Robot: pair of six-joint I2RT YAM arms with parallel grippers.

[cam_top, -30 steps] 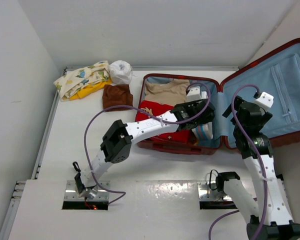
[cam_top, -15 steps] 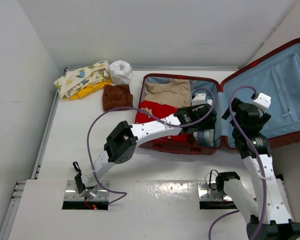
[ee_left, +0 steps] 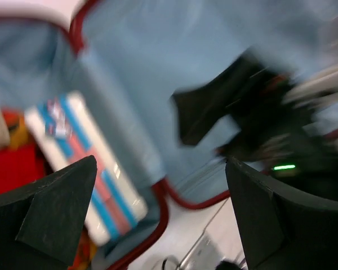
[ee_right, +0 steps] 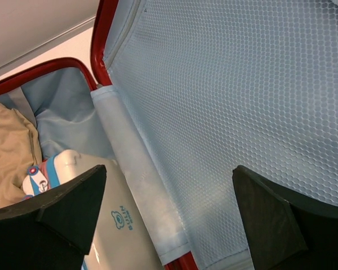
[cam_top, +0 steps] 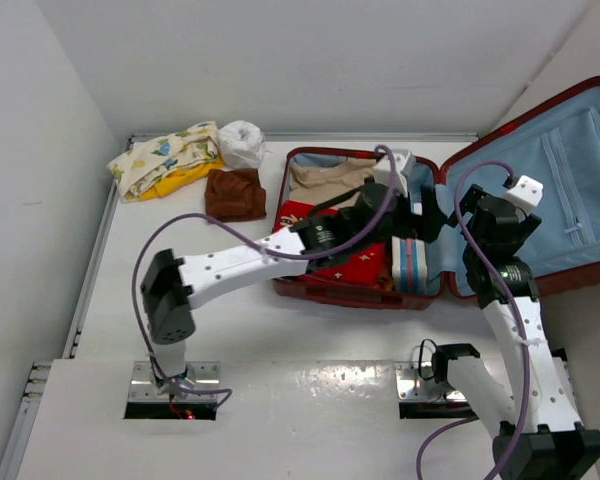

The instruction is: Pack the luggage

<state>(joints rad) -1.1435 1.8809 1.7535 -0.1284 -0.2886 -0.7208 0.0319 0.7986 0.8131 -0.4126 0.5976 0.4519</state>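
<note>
Fingers (ee_left: 50,214) spread on left gripper (ee_left: 160,163), right gripper (ee_right: 169,169) | luggage (cam_top: 580,150) below

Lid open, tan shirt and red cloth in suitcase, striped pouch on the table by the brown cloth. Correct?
No. The striped pouch lies inside the suitcase, beside the red cloth, not on the table. Top view shows it; the rest holds.

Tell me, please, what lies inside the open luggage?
The luggage holds a tan garment, a red cloth and a striped pouch; the left arm covers whatever lies between them.
</note>
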